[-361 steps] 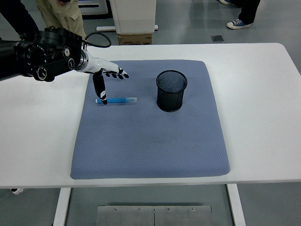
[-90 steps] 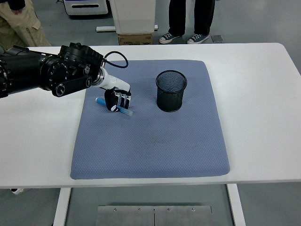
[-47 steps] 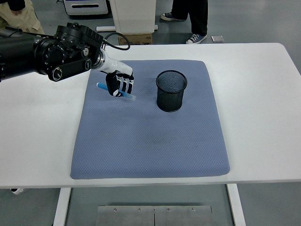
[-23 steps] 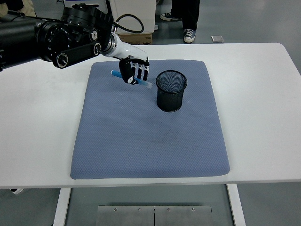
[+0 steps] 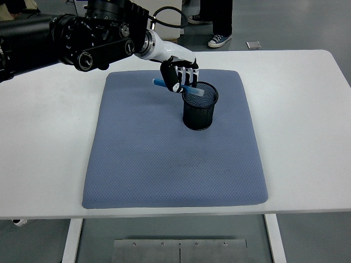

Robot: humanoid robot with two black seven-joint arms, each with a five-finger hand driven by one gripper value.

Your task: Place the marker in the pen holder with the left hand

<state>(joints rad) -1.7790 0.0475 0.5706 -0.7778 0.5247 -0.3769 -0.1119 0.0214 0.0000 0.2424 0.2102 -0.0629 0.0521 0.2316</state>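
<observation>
My left hand (image 5: 179, 75), fingers curled around the marker (image 5: 176, 87), holds it tilted over the holder's (image 5: 199, 105) left rim; the holder's inside is hard to make out.

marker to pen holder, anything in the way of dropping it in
Nothing visible does. The left hand holds the marker with one end above the open rim of the pen holder, whose mouth looks empty.

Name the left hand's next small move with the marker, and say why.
Probably tip the marker cap-down. The left hand holds it nearly level, one end over the rim of the pen holder, so released now it might catch the rim rather than drop in.
</observation>
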